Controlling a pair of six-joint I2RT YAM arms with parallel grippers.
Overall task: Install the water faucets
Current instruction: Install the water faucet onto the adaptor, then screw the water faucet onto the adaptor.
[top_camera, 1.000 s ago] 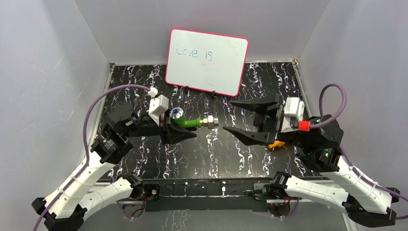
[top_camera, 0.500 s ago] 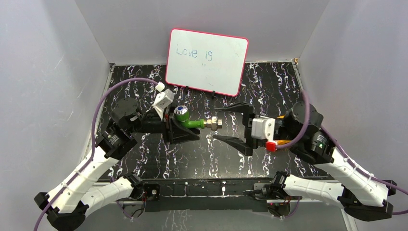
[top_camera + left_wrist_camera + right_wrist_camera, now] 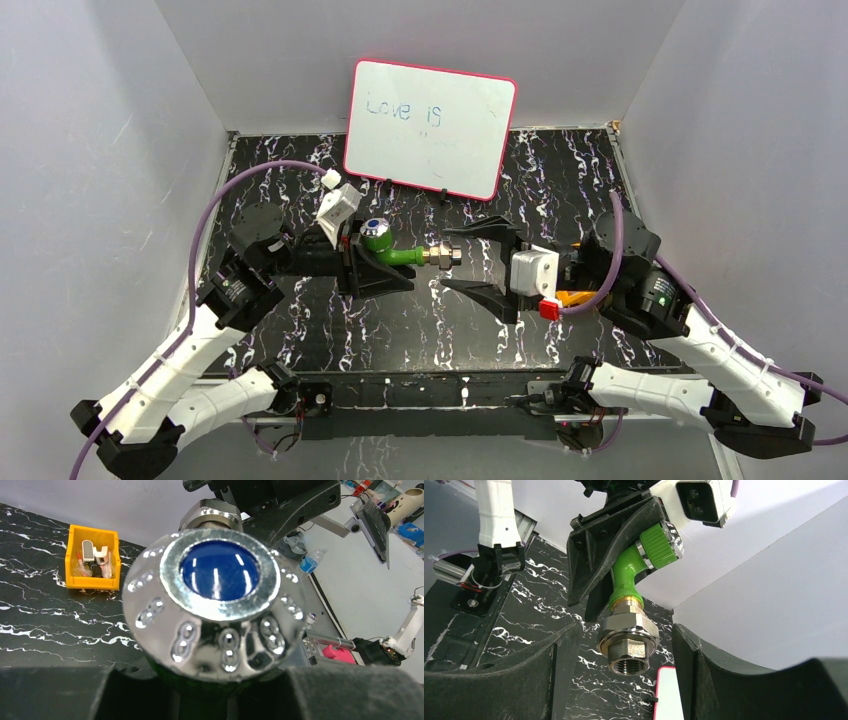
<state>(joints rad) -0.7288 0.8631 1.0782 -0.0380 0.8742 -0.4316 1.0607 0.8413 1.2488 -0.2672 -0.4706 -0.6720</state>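
Observation:
The water faucet (image 3: 392, 253) is a green angled tap with a blue-and-silver knob (image 3: 375, 228) and a silver threaded fitting (image 3: 441, 255). It hangs level above the table, fitting pointing right. My left gripper (image 3: 374, 268) is shut on its green body; the knob (image 3: 220, 572) fills the left wrist view above the fingers (image 3: 60, 692). My right gripper (image 3: 447, 259) is open. Its tips stand one on each side of the fitting's end without touching. From the right wrist, the fitting (image 3: 628, 642) sits between the spread fingers (image 3: 549, 670), below the green body (image 3: 626, 577).
A pink-framed whiteboard (image 3: 430, 128) leans against the back wall. An orange bin (image 3: 93, 557) with small white and red items sits on the black marbled table (image 3: 400, 330), mostly hidden behind the right arm in the top view. White walls close in both sides.
My right gripper has turned somewhat and moved left, so its open jaws now flank the fitting's end. The left gripper has shifted slightly, still holding the faucet.

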